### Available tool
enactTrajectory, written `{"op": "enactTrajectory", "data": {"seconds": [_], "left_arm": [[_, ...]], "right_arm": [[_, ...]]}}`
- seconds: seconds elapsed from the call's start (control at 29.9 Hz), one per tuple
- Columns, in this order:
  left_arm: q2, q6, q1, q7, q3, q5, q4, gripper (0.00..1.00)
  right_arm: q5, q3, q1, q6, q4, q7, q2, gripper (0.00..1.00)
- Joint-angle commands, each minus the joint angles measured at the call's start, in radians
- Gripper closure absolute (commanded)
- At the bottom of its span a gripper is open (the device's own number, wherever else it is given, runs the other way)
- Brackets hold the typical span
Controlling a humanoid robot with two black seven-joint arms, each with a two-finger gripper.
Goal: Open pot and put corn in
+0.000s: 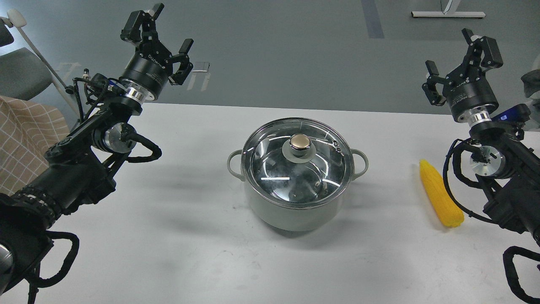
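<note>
The pale grey-green pot (270,213) stands in the middle of the white table (177,236). Its glass lid (274,169) with the brass knob (300,142) sits on it, closed. The yellow corn (440,194) lies on the table to the right of the pot, beside my right arm. My left gripper (162,29) is open and empty, raised at the far left, well away from the pot. My right gripper (462,57) is open and empty, raised at the far right, above and beyond the corn.
A chair with a checked beige cloth (25,139) stands off the table's left edge. A white stand's base (448,14) is on the grey floor at the back right. A white object (529,141) lies at the table's right edge.
</note>
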Motion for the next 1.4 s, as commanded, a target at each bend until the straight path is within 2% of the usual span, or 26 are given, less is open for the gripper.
{"op": "enactTrajectory", "data": {"seconds": [0.0,1.17,1.37], "left_arm": [[-0.020,0.035,0.003,0.000,0.008,0.007,0.000,0.02],[0.008,0.038,-0.011,0.000,0.009,0.054,-0.015,0.02],[0.045,0.043,-0.014,0.000,0.008,0.189,-0.109,0.02]], "right_arm": [[0.005,-0.028,-0.003,0.007,0.007,0.000,0.016,0.00],[0.000,-0.041,-0.005,0.001,0.013,0.000,0.021,0.00],[-0.001,-0.042,-0.005,-0.001,0.015,0.000,0.015,0.00]]}}
